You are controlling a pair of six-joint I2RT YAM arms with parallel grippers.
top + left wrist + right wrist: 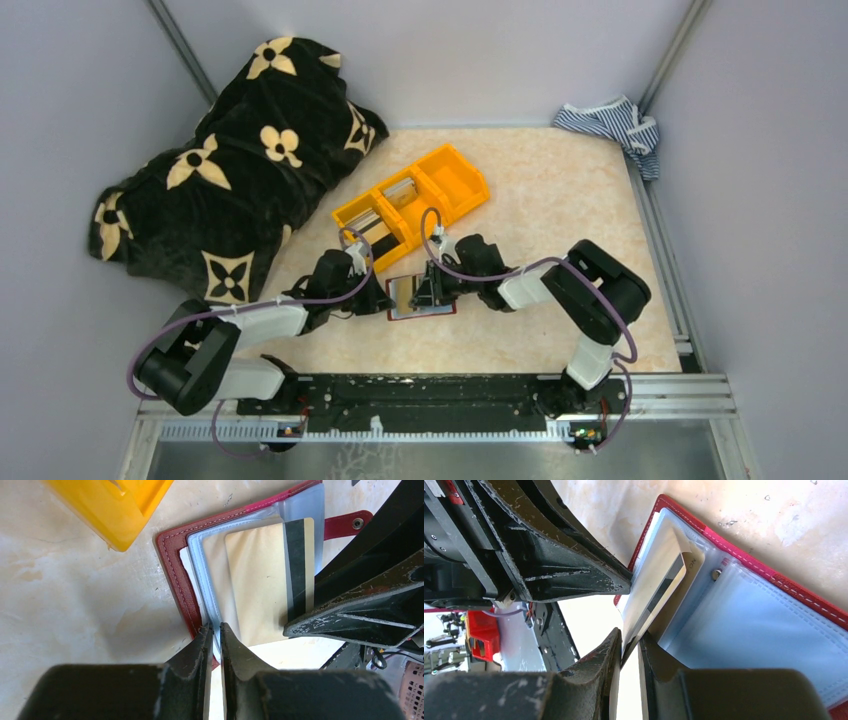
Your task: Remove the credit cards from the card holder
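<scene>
The dark red card holder [421, 315] lies open on the table between both arms, its light blue pockets [769, 625] facing up. A pale beige credit card [260, 580] with a dark stripe sticks partly out of a pocket. My left gripper [214, 628] is shut on the card holder's blue pocket edge beside the red cover [175, 575]. My right gripper [630, 645] comes in from the other side, its jaws still slightly open around the edge of that credit card [656, 585]. The card crosses the thin gap at a slant. Other cards are partly hidden.
An orange three-compartment bin [455, 180] stands just behind the card holder, its corner [110, 510] close to the left gripper. A black flower-patterned blanket [230, 170] fills the far left. A striped cloth [610, 122] lies in the far right corner.
</scene>
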